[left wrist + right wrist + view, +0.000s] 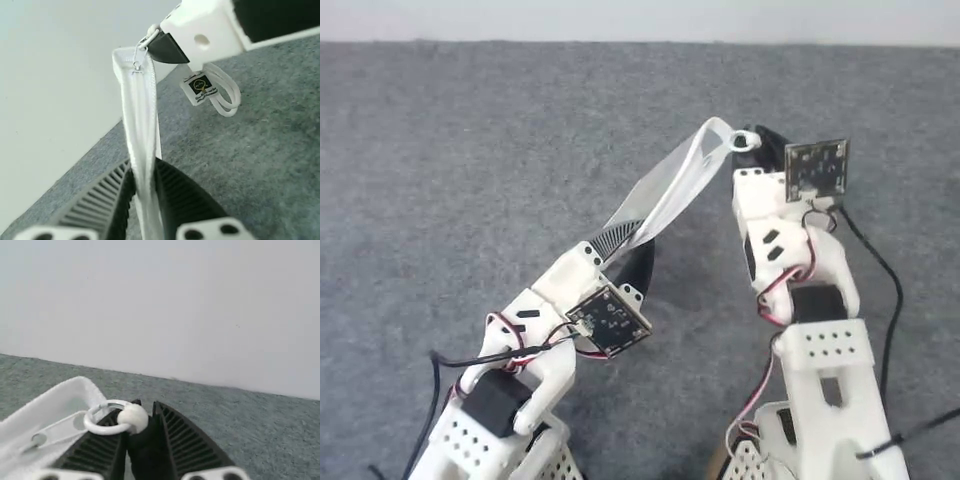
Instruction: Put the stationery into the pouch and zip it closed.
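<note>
The grey table [470,150] is carrying nothing of the task directly. The pouch [665,190] is hanging in the air over its middle, towards the far edge, stretched taut between the two arms.

The left gripper [142,172] is clamping the pouch's near end, judged to be anchoring the fabric so the zip can run. The right gripper [137,412] is pinching the zipper pull [102,422] at the far end, jaws together on it. The slider is sitting at that end, so closing is judged nearly complete. Whether stationery is lying inside cannot be told.
</note>
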Motion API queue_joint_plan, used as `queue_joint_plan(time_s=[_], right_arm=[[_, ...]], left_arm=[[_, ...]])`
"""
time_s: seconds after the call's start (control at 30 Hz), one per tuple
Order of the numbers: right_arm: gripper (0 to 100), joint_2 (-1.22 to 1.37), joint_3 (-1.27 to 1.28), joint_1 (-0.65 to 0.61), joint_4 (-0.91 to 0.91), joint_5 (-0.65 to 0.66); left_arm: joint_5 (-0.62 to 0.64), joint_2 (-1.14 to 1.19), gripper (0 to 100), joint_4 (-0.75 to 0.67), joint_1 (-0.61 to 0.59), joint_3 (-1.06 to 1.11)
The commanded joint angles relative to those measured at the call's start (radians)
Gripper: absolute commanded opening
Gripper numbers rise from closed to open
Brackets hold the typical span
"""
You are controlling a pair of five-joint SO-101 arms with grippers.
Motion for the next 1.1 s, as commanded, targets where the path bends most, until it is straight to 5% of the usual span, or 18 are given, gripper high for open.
queue_joint_plan(time_s=[0.0,1.07], right_arm=[[0.6,0.068,-0.101,0.056,-0.027,0.011],[0.6,0.538,-0.384,0.154,-0.019,-0.038]], left_arm=[[0.012,-0.021,1,-0.005,-0.012,-0.016],[0.012,-0.021,1,-0.003,-0.012,-0.015]])
